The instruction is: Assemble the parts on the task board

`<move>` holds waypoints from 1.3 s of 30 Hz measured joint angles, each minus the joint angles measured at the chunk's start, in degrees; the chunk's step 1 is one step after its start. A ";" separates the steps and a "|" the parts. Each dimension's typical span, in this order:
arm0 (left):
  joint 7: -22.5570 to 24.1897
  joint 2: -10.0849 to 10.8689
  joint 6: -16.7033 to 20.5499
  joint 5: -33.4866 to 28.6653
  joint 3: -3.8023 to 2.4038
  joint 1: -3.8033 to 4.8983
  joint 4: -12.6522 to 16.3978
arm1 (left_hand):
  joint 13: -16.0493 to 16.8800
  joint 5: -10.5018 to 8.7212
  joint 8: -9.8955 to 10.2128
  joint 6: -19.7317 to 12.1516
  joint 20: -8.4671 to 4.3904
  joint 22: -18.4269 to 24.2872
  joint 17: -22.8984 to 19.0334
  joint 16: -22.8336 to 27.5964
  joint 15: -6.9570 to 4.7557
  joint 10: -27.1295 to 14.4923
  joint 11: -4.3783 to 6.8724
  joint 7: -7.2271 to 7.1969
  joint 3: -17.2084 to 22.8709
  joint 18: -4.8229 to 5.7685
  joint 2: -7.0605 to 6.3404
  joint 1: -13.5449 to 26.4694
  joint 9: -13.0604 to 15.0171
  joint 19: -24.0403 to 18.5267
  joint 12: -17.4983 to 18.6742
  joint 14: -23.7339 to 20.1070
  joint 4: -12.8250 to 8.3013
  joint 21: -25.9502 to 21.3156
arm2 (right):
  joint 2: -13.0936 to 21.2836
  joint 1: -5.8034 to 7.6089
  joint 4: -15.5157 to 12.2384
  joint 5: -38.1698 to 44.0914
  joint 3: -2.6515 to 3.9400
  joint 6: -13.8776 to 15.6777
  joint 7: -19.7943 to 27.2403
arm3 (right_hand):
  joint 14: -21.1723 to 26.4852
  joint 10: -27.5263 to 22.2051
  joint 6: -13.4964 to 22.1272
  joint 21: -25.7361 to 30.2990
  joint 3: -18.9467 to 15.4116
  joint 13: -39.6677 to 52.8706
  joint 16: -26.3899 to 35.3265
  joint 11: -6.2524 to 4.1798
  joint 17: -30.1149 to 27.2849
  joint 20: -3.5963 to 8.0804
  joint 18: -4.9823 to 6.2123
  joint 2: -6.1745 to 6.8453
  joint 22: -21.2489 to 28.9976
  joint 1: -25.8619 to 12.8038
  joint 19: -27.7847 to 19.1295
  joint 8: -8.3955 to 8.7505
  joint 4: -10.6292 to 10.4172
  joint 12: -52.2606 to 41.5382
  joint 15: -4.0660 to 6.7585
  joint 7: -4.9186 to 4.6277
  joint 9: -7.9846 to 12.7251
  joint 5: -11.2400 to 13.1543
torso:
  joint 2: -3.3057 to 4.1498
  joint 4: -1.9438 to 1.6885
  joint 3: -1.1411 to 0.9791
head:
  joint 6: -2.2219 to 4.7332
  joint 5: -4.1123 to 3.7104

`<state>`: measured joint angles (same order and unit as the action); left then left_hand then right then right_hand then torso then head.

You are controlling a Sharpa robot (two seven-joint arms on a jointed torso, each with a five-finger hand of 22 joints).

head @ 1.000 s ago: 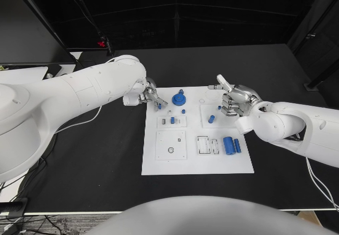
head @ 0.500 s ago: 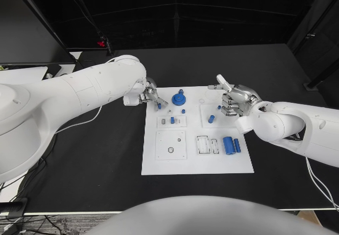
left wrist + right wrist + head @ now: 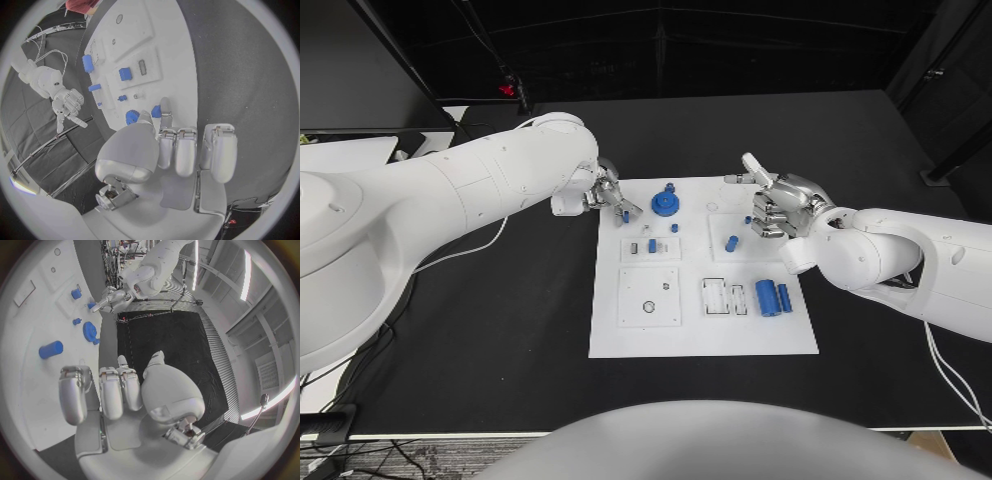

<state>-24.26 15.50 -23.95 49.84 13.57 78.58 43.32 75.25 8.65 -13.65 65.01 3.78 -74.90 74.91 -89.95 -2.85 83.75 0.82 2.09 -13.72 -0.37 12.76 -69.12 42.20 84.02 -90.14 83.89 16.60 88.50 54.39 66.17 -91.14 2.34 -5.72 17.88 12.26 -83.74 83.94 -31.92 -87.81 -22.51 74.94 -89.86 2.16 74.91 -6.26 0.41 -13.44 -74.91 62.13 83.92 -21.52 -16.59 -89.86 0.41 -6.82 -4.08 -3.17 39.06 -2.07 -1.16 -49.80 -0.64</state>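
Blue parts (image 3: 767, 296), white task board (image 3: 702, 335)

The head view looks steeply down from above the table's near edge, taking in the whole task board (image 3: 702, 335). Each wrist view sits close behind its own hand (fisheye, so edges bend), facing across the board toward the opposite arm. All three share the board's far end with the blue gear (image 3: 666, 205) (image 3: 89, 332).

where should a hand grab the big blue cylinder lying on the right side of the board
Grip the big blue cylinder across its round sides near mid-length, coming straight down from above. It lies flat on the task board with its long axis pointing away from the robot. A slimmer blue piece lies close alongside, so fingers have little room there. The right hand looks nearer.
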 measured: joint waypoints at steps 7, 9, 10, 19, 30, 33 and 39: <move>0.09 -0.02 0.19 0.00 0.00 -0.02 -0.06 | 0.00 0.43 0.00 0.00 0.00 0.00 0.00 0.00 0.00 0.00 0.00 0.00 0.00 0.00 -0.27 -0.27 0.11 0.00 -0.01 0.00 0.00 0.00 | 0.00 0.00 0.00 0.01 0.00 0.00 -0.05 | 0.00 0.00 0.00 0.00 0.00 0.00 0.00 0.00 0.00 0.00 0.00 0.00 0.00 0.00 0.00 0.00 0.00 0.00 0.00 0.00 0.00 0.00 | 0.00 -0.01 -0.01 | 0.00 0.01; 0.11 -0.03 0.21 0.00 0.00 -0.03 -0.06 | 0.00 0.43 0.00 0.00 0.00 0.00 0.00 0.00 0.00 0.00 0.00 0.00 0.00 0.00 -0.27 -0.27 0.17 0.00 -0.02 0.00 0.00 0.00 | 0.00 0.00 0.00 0.01 0.00 0.00 -0.06 | 0.00 0.00 0.00 0.00 0.00 0.00 0.00 0.00 0.00 0.00 0.00 0.00 0.00 0.00 0.00 0.00 0.00 0.00 0.00 0.00 0.00 0.00 | 0.00 -0.01 -0.01 | 0.00 0.00; 0.12 -0.03 0.23 0.00 0.00 -0.03 -0.06 | 0.00 0.44 0.00 0.00 0.00 0.00 0.00 0.00 0.00 0.00 0.00 0.00 0.00 0.00 -0.44 -0.44 0.22 0.00 -0.06 0.00 0.00 0.00 | 0.00 0.00 0.00 0.01 0.00 0.00 -0.07 | 0.00 0.00 0.00 0.00 0.00 0.00 0.00 0.00 0.00 0.00 0.00 0.00 0.00 0.00 0.00 0.00 0.00 0.00 0.00 0.00 0.00 0.00 | 0.00 -0.01 -0.01 | 0.00 0.00; 0.34 -0.04 0.32 0.00 0.00 -0.05 -0.07 | -0.01 0.66 0.41 0.00 0.00 0.00 0.00 0.00 0.01 0.09 -0.08 0.00 3.32 0.01 -2.98 -4.19 0.89 0.00 -0.13 0.19 -1.00 0.00 | -0.01 0.00 0.01 0.01 0.00 0.01 -0.11 | 0.00 0.00 0.00 0.00 0.00 0.00 0.00 0.00 0.00 0.00 0.00 0.00 0.00 0.00 0.00 0.00 0.00 0.00 0.00 0.00 0.00 0.00 | 0.00 -0.01 0.01 | -0.07 -0.14; 0.88 -0.04 0.63 0.00 0.00 -0.07 -0.01 | -0.33 2.30 1.11 0.00 0.00 0.00 0.00 0.00 -0.18 0.10 -0.10 0.00 9.00 0.01 -6.15 -8.55 1.35 0.00 -0.14 0.08 -2.51 0.00 | -0.04 0.00 0.04 0.01 0.00 0.01 -0.12 | 0.00 0.00 0.00 0.00 0.00 0.00 0.00 0.00 0.00 0.00 0.00 0.00 0.00 0.00 0.00 0.00 0.00 0.00 0.00 0.00 0.00 0.00 | 0.00 -0.01 -0.01 | -0.05 -0.09; 0.99 0.00 0.80 0.00 0.00 -0.07 0.01 | -0.33 3.23 1.12 -0.01 0.00 0.00 0.00 0.00 -0.18 0.10 -0.10 0.01 10.18 0.01 -6.72 -9.13 1.45 0.00 -0.15 0.08 -2.40 0.00 | -0.04 0.00 0.04 0.01 0.00 0.01 -0.12 | 0.00 0.00 0.00 0.00 0.00 0.00 0.00 0.00 0.00 0.00 -0.01 0.00 0.00 0.00 0.00 0.00 0.00 0.00 0.00 0.00 0.00 0.00 | 0.00 -0.01 -0.01 | -0.04 -0.09; 1.26 0.16 1.25 0.00 0.00 -0.07 0.12 | -0.33 5.41 1.35 -0.10 0.00 0.00 0.00 0.00 -0.18 0.11 -0.11 0.13 12.64 0.00 -7.60 -10.17 1.64 0.00 -0.17 0.08 -1.66 0.00 | -0.02 0.00 0.07 0.01 0.00 0.01 -0.13 | 0.00 0.00 0.00 0.23 0.00 0.00 0.00 0.00 0.00 0.00 -0.01 0.00 0.00 0.00 0.00 0.00 0.00 0.00 0.00 0.00 0.00 0.00 | 0.00 0.00 0.01 | -0.03 -0.09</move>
<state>-23.01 15.67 -22.70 49.84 13.57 78.50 43.44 74.93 14.07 -12.30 64.91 3.78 -74.90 74.90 -89.95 -3.03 83.87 0.71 2.21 -1.08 -0.36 5.16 -79.29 43.84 84.02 -90.31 83.97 14.95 88.50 54.38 66.17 -91.07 2.35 -5.72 17.89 12.13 -83.74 83.94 -31.92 -87.58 -22.51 74.94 -89.86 2.16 74.91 -6.26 0.40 -13.44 -74.91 62.13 83.92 -21.52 -16.59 -89.86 0.41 -6.83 -4.08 -3.17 39.06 -2.07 -1.15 -49.82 -0.73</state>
